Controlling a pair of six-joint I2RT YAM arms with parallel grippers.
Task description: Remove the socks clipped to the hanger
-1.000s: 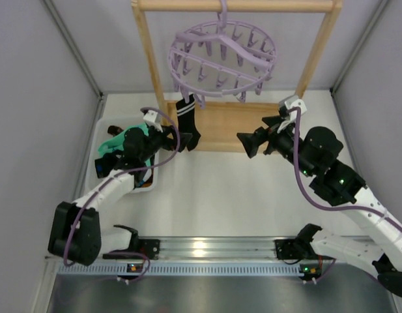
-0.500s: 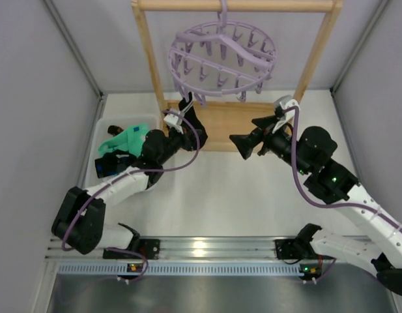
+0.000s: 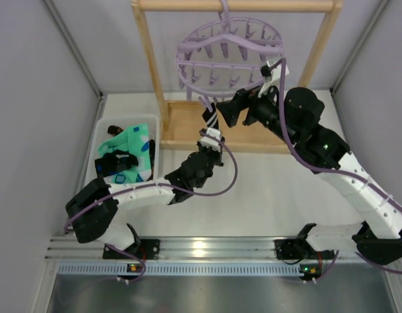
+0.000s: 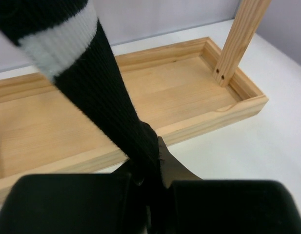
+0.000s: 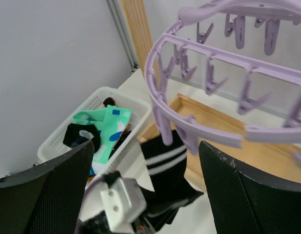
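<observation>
The left gripper (image 4: 149, 183) pinched the lower end of the black sock (image 4: 99, 92), clipped to the hanger (image 3: 230, 55) near the far edge of the table (image 3: 266, 195). The right gripper (image 5: 148, 161), fingers spread, hovered by that clip (image 5: 166, 129). Unclipping seemed in hand; next, probably a squeeze to open the clip.

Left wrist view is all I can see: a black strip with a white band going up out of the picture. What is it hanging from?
Observer: That is a black sock, clipped by its top to a peg on a round lilac hanger.
Operator: Is the other arm doing anything?
Observer: The right gripper is open, up beside that peg.
Operator: Any more socks about?
Observer: Yes, a mint-green sock lies in a white basket on the robot's left side.
</observation>
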